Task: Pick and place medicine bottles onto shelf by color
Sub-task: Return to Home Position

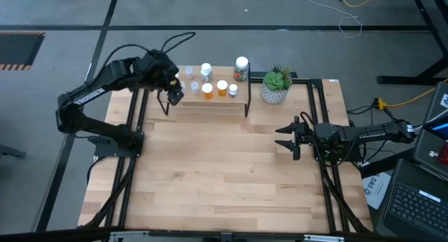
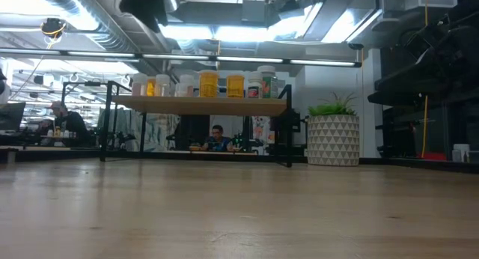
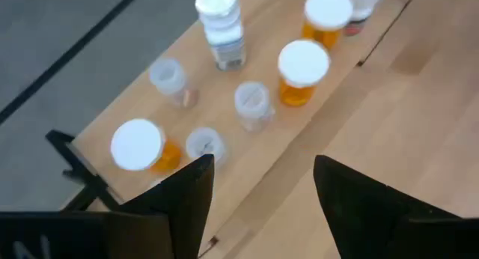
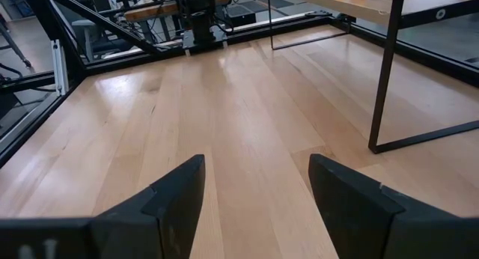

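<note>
Left tool [image 1: 173, 95] open and empty, up over the left end of the shelf [image 1: 217, 104]; medicine bottles [image 1: 208, 90] standing on the shelf; right tool [image 1: 287, 138] open, over the counter [image 1: 210, 172]

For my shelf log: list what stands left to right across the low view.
Clear pale-capped pill bottle → tall orange white-capped pill bottle → neighbouring orange pill bottle → larger dark white-capped bottle → green plant in white patterned pot.

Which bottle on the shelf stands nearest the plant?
The large dark bottle with the white cap, at the shelf's right end in the high view, beside the plant; the other bottles are smaller, orange or clear.
</note>
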Available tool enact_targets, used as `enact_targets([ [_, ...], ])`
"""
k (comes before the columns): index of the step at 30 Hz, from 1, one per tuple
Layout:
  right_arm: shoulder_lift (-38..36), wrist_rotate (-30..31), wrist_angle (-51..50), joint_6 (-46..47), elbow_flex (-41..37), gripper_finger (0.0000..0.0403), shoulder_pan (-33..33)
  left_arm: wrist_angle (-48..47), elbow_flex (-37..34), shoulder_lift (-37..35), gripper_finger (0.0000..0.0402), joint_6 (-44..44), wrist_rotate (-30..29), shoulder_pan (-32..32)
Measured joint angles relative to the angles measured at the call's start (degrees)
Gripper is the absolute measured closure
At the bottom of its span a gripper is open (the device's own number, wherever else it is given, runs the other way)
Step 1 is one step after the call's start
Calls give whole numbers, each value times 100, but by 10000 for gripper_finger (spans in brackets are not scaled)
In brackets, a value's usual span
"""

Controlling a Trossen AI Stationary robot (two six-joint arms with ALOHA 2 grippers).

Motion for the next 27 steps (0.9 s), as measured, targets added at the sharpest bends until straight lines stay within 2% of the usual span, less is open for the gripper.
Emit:
enact_targets([
  [6, -2, 0, -2, 0, 1, 162, 1, 356, -661, -992, 177, -69, 12, -581],
  [17, -2, 0, 0, 0, 1, 162, 0, 1417, -2709, -3554, 177, -558, -49, -1229],
  [22, -2, 0, -2, 0, 1, 162, -1, 2427, -3889, -4609, 177, -591, -3, -1376],
  [27, -2, 0, -2, 0, -2, 162, 1, 3776, -5320, -5482, 177, -451, 498, -1517],
])
